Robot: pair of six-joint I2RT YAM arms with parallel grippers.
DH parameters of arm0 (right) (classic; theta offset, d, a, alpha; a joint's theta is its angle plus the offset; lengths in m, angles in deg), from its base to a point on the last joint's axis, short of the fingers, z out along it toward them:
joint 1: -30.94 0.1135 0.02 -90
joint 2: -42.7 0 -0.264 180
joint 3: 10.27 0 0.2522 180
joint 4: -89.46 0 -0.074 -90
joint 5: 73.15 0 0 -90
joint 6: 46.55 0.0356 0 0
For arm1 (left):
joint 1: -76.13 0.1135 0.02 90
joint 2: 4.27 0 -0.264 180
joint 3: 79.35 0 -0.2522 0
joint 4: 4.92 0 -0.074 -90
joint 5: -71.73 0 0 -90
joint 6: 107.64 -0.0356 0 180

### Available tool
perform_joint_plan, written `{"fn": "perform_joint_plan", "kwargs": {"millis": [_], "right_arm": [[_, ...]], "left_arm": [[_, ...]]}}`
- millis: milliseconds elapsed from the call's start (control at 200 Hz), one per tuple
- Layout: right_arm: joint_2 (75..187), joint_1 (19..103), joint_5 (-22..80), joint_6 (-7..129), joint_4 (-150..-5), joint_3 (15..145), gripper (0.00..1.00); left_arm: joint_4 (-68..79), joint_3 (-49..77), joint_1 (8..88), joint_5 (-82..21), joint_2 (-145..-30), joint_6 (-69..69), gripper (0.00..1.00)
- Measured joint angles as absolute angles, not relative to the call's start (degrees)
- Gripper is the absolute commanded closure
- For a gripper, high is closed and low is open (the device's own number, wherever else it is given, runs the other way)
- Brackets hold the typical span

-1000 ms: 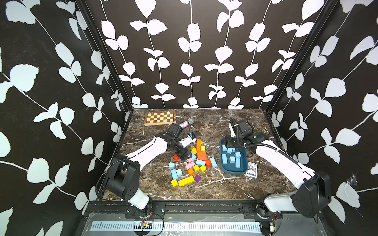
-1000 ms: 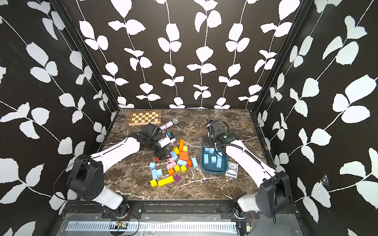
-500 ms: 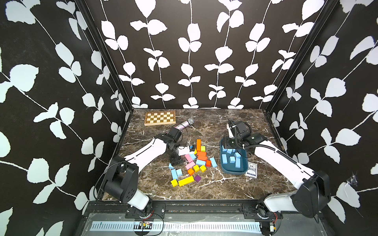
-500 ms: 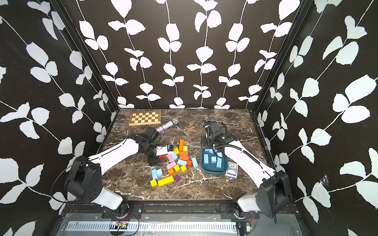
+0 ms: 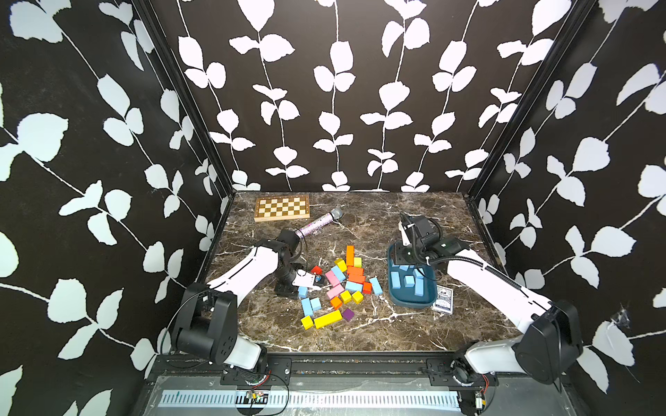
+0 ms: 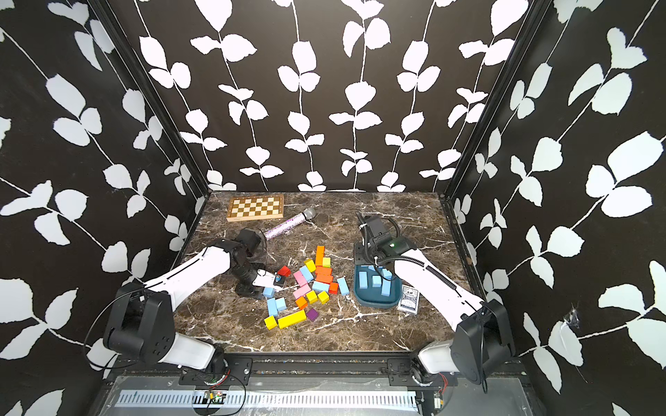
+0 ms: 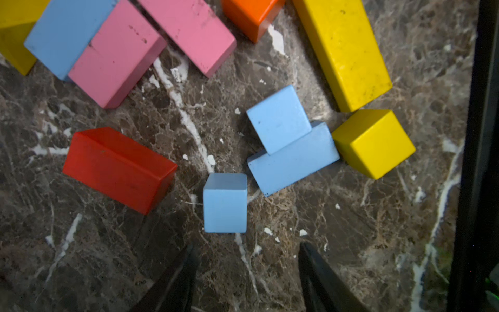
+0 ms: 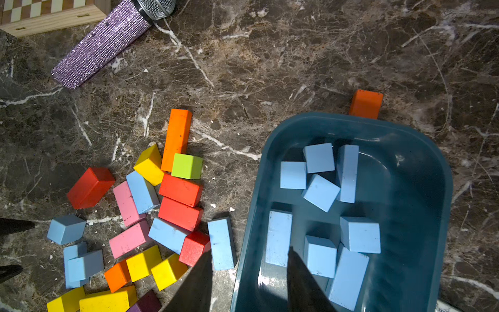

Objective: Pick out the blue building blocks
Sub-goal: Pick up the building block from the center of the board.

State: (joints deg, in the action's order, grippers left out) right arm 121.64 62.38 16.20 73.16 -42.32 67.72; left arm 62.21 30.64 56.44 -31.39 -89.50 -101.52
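The blue building blocks [image 8: 360, 235] were matte cubes and longer bars with sharp edges; many lay in the smooth dark teal tray [image 8: 421, 151], the others among the coloured blocks [image 8: 181, 213] on the brown marbled counter [image 7: 378, 229]. The left fingers [image 7: 178, 291] stood apart and empty, a small blue cube [image 7: 225, 205] just before their tips, untouched. The right fingers [image 8: 301, 286] hung parted over the tray's rim, holding nothing.

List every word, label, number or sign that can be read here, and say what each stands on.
No text here is legible.
Print on the card box beside the teal tray: too small and blurred to read.
The chessboard, microphone, blue building blocks and other blocks show no lettering.
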Motion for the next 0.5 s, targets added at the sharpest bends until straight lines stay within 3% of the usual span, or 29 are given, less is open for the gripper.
{"fn": "perform_joint_plan", "kwargs": {"millis": [255,500], "right_arm": [[121.2,62.6,16.0,73.8,-42.7,67.1,0.56],[119.7,62.8,15.6,74.3,-43.1,66.3,0.56]], "left_arm": [[62.0,29.7,56.4,-33.8,-94.0,-106.1,0.37],[56.9,32.1,56.4,-32.5,-95.3,-106.2,0.52]]}}
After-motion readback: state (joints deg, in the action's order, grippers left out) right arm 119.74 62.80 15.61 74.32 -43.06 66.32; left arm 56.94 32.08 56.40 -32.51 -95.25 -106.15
